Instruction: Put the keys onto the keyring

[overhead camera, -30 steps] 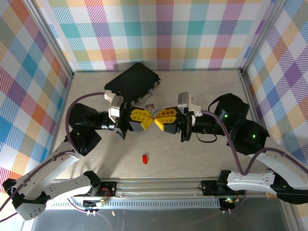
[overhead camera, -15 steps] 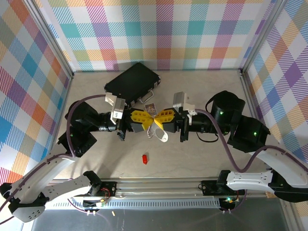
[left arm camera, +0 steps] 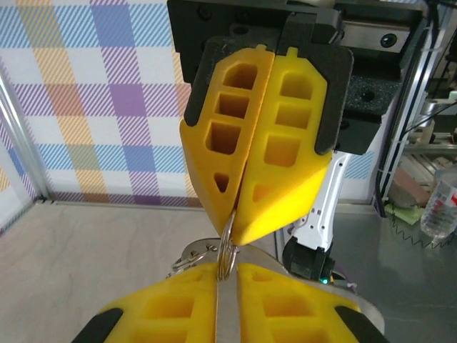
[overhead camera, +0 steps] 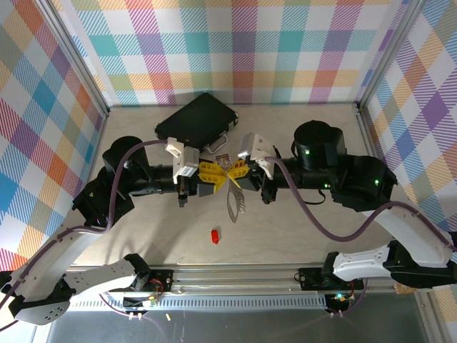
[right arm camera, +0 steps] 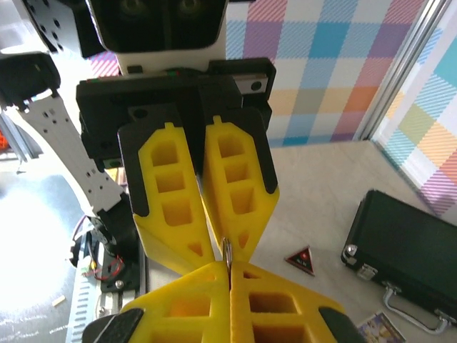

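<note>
Mid-table, up off the surface: the keyring (overhead camera: pixel 235 202) dangles between both grippers, its top end at their fingertips. The right gripper (overhead camera: pixel 236 172) is clamped tight on the wire. The left gripper (overhead camera: pixel 219 175) shows a small gap around the same wire; can't tell if it bites. The ring looks light, stiff and slick, and would likely swivel in a single pinch. Its long axis runs from the fingertips toward the near edge. A red triangular piece (overhead camera: pixel 214 235) lies on the table (overhead camera: pixel 300 229), well apart from the ring, long axis roughly front-to-back. It's tiny; pinch it across the narrow sides.
</note>
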